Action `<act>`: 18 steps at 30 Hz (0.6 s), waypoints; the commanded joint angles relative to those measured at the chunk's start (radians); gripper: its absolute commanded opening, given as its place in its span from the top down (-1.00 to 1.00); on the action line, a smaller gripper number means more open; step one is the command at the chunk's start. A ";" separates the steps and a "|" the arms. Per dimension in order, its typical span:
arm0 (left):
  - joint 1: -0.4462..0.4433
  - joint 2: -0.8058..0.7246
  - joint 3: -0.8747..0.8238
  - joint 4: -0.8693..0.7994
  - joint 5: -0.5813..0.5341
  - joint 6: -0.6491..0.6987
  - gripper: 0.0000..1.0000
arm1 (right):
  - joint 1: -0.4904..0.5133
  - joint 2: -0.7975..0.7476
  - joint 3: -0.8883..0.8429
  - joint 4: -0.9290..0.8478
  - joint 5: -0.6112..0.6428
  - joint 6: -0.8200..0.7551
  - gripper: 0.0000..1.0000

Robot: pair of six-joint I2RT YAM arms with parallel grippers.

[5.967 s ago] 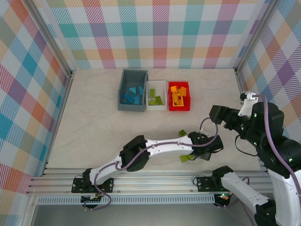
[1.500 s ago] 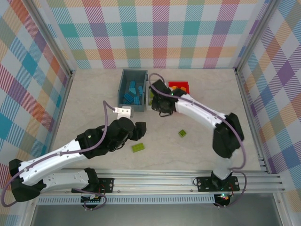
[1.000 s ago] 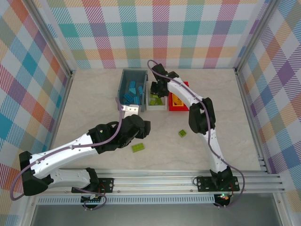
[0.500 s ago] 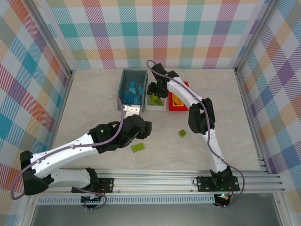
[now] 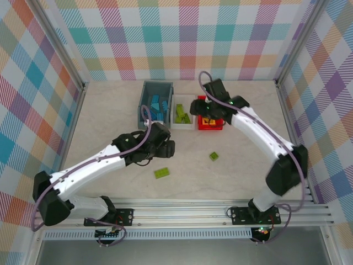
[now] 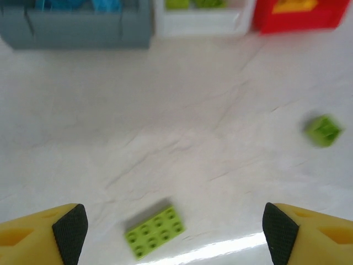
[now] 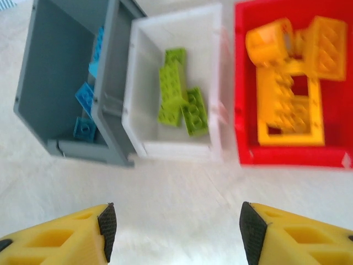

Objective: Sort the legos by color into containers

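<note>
Right tool [image 7: 176,223] shifted rightward off white bin [image 7: 172,150], open, empty; left tool [image 5: 167,149] wide open, empty, green brick [image 6: 155,232] just ahead.

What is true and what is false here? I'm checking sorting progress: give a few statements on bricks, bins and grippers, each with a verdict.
1. A flat green brick and a small green brick lie loose on the table. True.
2. The white bin holds orange bricks. False: it holds green bricks.
3. The right gripper grips a brick. False: it is open and empty.
4. The grey bin holds blue bricks. True.
</note>
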 commanded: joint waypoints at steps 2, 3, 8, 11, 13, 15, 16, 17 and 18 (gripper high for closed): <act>0.024 0.105 -0.055 -0.093 0.191 0.172 -0.71 | 0.069 -0.196 -0.255 0.019 -0.015 0.043 -0.31; 0.025 0.133 -0.066 -0.094 0.212 0.208 -0.71 | 0.088 -0.245 -0.309 0.008 -0.025 0.064 -0.32; 0.023 0.200 -0.108 -0.076 0.224 0.350 -0.70 | 0.160 -0.455 -0.523 -0.015 -0.083 0.178 -0.38; 0.024 0.224 -0.130 -0.052 0.237 0.408 -0.71 | 0.183 -0.545 -0.589 -0.046 -0.099 0.232 -0.39; 0.021 0.254 -0.137 -0.038 0.265 0.431 -0.72 | 0.189 -0.585 -0.601 -0.071 -0.098 0.249 -0.39; 0.008 0.289 -0.140 -0.024 0.269 0.438 -0.72 | 0.190 -0.606 -0.600 -0.085 -0.093 0.254 -0.39; 0.001 0.312 -0.136 -0.021 0.257 0.435 -0.72 | 0.190 -0.611 -0.596 -0.092 -0.089 0.254 -0.39; -0.007 0.331 -0.130 -0.020 0.245 0.433 -0.71 | 0.190 -0.613 -0.593 -0.092 -0.086 0.253 -0.39; -0.017 0.357 -0.123 -0.023 0.216 0.424 -0.70 | 0.190 -0.614 -0.593 -0.088 -0.084 0.252 -0.39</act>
